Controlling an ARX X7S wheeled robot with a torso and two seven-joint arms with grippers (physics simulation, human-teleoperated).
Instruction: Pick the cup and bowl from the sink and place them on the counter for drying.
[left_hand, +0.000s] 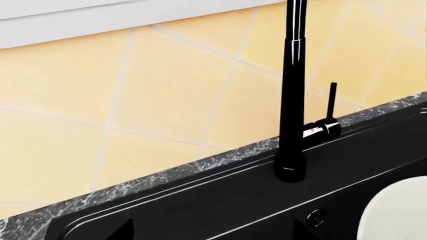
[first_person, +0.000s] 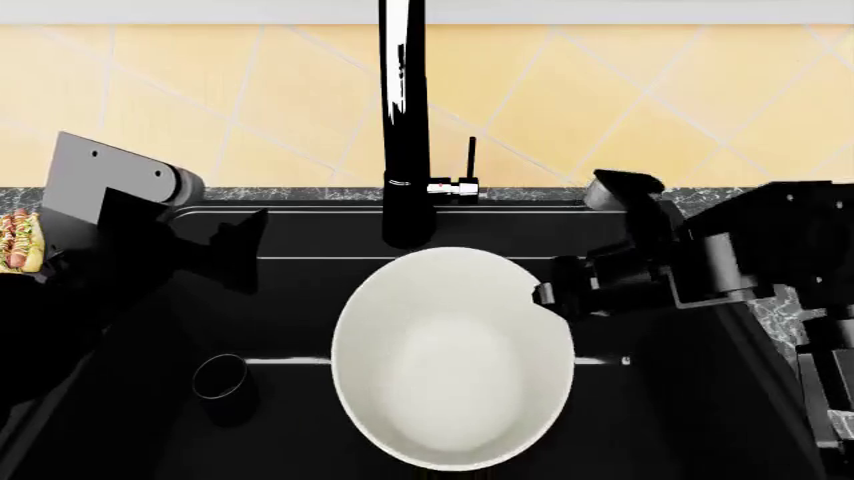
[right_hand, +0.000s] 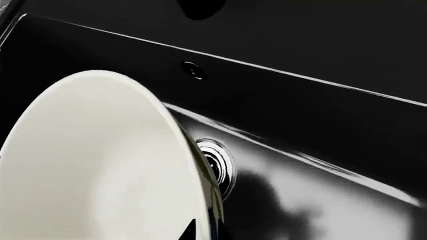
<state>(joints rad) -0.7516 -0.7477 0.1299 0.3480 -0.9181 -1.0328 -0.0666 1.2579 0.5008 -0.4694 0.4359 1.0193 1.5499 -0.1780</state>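
1. Neither piece had reached the desk (first_person: 787, 310) yet; both the bowl (first_person: 451, 360) and the cup (first_person: 220, 377) sat inside the sink (first_person: 667, 400), so by my reckoning the whole job was left.
2. The bowl looked raised and tilted in the middle of the basin, just in front of the faucet (first_person: 403, 120), its rim at the right claw (first_person: 547, 292).
3. The right claw seemed pinched on that rim, one tip showing over the white edge in the wrist view, though I could not swear the grip was firm.
4. The left claw (first_person: 240, 250) hung over the basin's back left part, well apart from the cup; whether it was spread or closed I could not tell.
5. Room was tight: the faucet stood close behind the bowl, and the sink wall lay just beyond the right arm.
6. Only a marble strip showed at the right and along the back wall, and some food (first_person: 16, 243) sat at the left edge
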